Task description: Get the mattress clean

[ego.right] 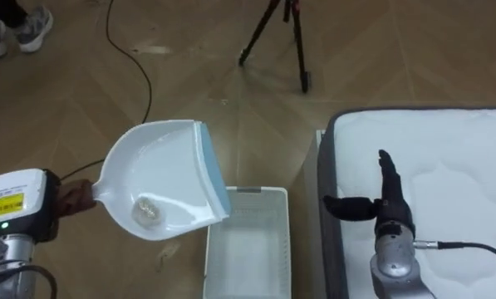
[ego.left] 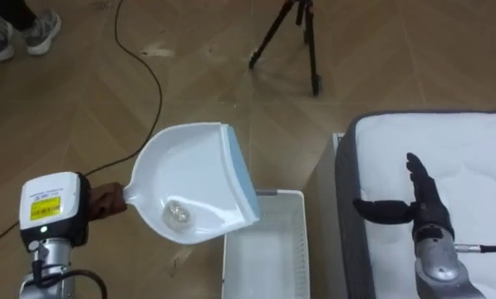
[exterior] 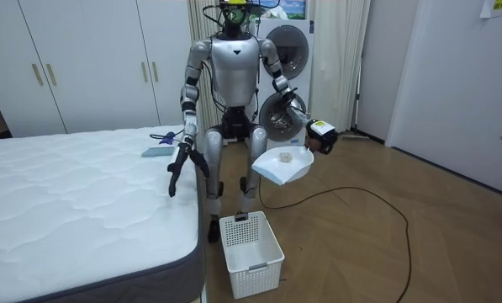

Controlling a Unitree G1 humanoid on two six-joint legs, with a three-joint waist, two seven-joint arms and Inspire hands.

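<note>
Left hand (ego.left: 106, 202): fingers clamped on the dustpan's handle.
Dustpan (ego.left: 189, 170): white with a blue lip, held in the air, lip toward the basket.
Crumpled scrap (ego.left: 177, 213): lies inside the pan.
Basket (ego.left: 302, 224): white, on the floor (ego.left: 81, 108) just beside the bed.
Right hand (ego.left: 419, 203): fingers straight and apart, over the bed (ego.left: 472, 149) near its edge.

1. Under my dustpan (ego.left: 193, 178) the white basket (ego.left: 268, 257) stands open, just beside the bed (ego.left: 464, 141).
2. Its top lies bare around my right hand (ego.left: 426, 213).
3. A tripod (ego.left: 296, 37) stands well off on the floor.
</note>
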